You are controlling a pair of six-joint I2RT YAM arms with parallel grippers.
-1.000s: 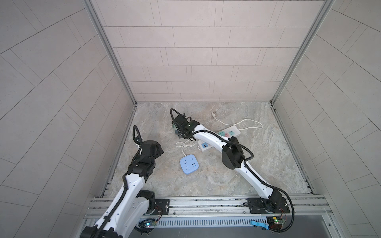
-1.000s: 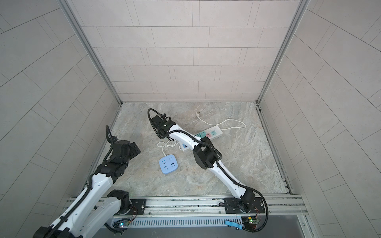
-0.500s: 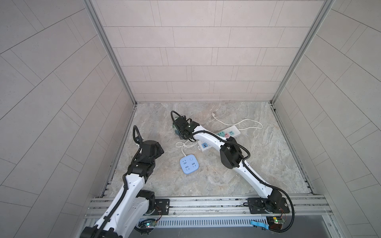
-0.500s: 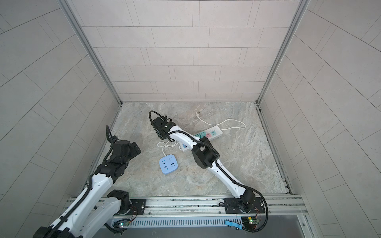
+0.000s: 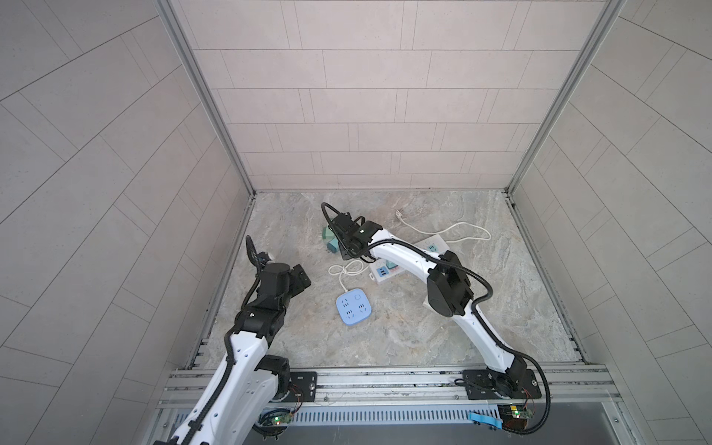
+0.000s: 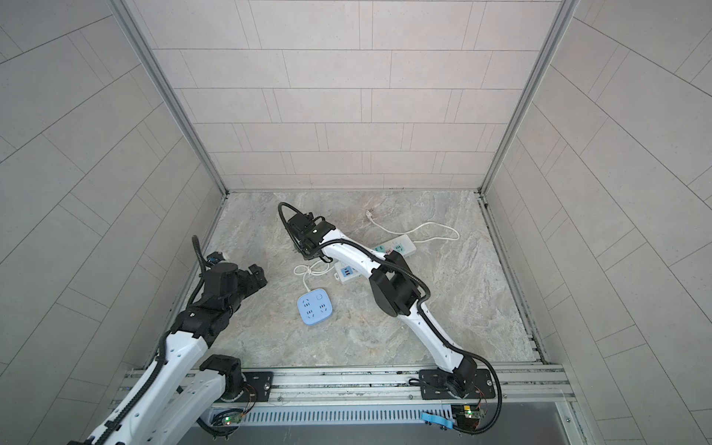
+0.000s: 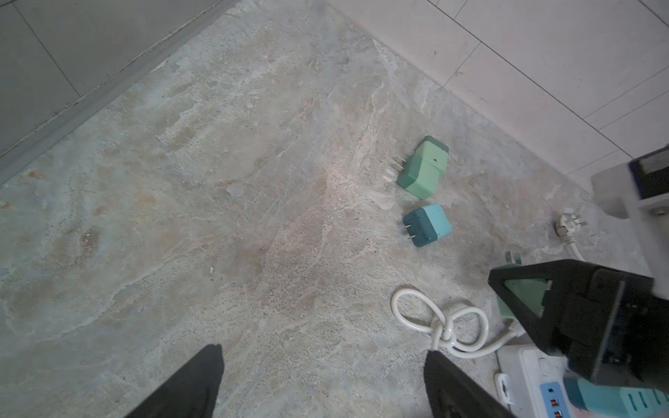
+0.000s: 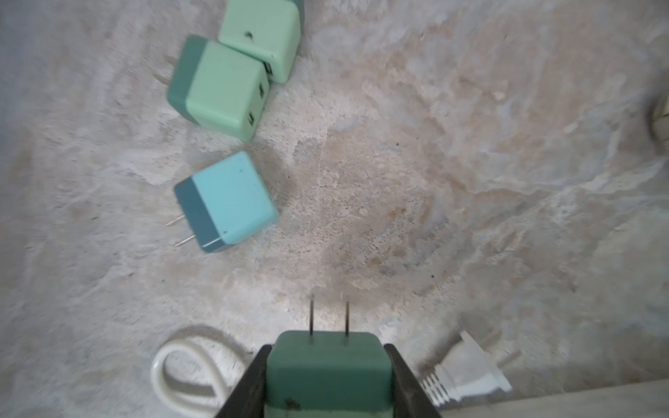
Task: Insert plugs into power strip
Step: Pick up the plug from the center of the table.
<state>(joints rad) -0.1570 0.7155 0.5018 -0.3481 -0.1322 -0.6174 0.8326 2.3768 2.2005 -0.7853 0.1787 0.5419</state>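
Stone tabletop (image 8: 452, 188): right claw (image 8: 327, 349) clamps green plug (image 8: 327, 372), prongs pointing ahead; left claw (image 7: 323, 351) spread.

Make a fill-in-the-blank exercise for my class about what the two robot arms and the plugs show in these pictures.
1. The right tool is shut on a green plug that has ____ metal prongs.
2. The left tool stands ____ and holds nothing.
3. The square power strip seen in both top views is coloured ____.
Missing words: two; open; blue.
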